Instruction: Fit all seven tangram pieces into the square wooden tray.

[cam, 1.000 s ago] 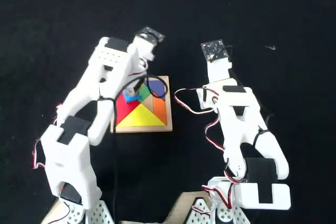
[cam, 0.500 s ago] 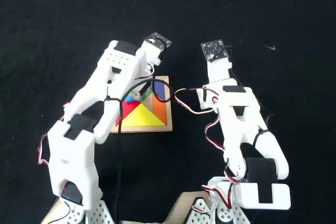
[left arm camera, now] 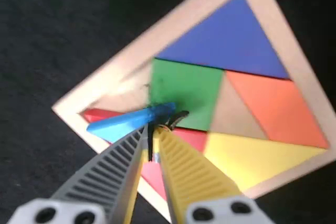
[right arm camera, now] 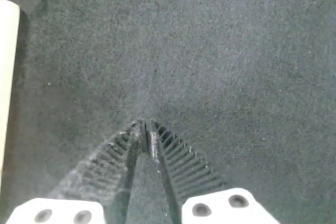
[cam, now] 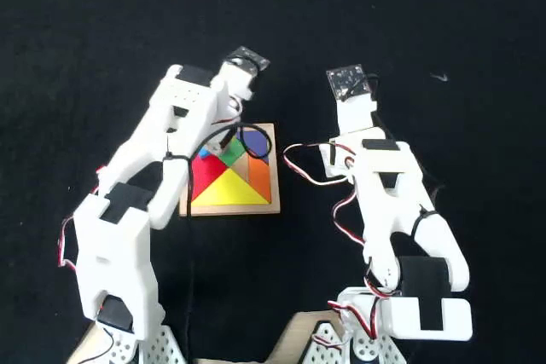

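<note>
The left end effector [left arm camera: 151, 129] is all but closed, its tips empty beside the light blue piece [left arm camera: 128, 121]. That piece is tilted, one end over the red piece [left arm camera: 195, 139] and the other touching the green square [left arm camera: 186, 95].

Beside the light blue piece, the corner of the square wooden tray [left arm camera: 105, 83] shows bare wood. A tan triangle [left arm camera: 236, 116] also lies between the green, orange and yellow pieces; whether it is a piece or a gap I cannot tell.

In the high view, the tray [cam: 230, 209] lies at about 9 o'clock from the middle of the black worktop [cam: 461, 57]. Inside it:
- the dark blue triangle [cam: 254, 140] is at 1 o'clock
- the orange piece [cam: 259, 175] is at 3 o'clock
- the yellow triangle [cam: 229, 190] is at 6 o'clock
- the red piece is at 9 o'clock
- the green square is near 12 o'clock

The left arm [cam: 162, 142] leans in over the tray from 7 o'clock and covers its 11 o'clock corner.

The right end effector [right arm camera: 143, 128] is closed with nothing in it, its ridged fingers [right arm camera: 178, 156] meeting over bare worktop. The right arm [cam: 384, 185] is at 3 o'clock from the tray and apart from it.
</note>
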Robot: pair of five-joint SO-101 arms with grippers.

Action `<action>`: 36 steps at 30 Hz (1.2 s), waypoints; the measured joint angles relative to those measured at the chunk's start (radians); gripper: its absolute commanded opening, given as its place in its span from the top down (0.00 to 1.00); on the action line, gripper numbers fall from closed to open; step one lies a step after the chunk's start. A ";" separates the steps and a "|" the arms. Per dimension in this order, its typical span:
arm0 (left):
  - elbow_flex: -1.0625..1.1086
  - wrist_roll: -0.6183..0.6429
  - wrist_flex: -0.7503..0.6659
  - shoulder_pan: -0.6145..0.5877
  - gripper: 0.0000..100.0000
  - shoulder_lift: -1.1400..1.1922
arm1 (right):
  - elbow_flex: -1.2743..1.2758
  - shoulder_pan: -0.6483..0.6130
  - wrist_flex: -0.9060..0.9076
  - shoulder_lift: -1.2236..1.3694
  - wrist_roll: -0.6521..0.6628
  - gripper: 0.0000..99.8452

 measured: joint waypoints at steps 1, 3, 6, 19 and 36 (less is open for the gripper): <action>0.000 -0.009 -0.006 -0.008 0.96 0.000 | 0.000 0.000 0.000 0.000 0.000 0.99; -0.006 -0.017 -0.009 -0.015 0.96 0.000 | 0.000 0.000 0.000 0.000 0.000 0.99; -0.009 -0.018 -0.034 -0.017 0.96 0.002 | 0.000 0.000 0.000 0.000 0.000 0.99; -0.009 -0.018 -0.095 -0.017 0.96 0.003 | 0.000 0.000 0.000 0.000 0.000 0.99; -0.080 0.028 0.212 -0.160 0.96 -0.603 | 0.000 0.003 0.000 0.000 0.000 0.99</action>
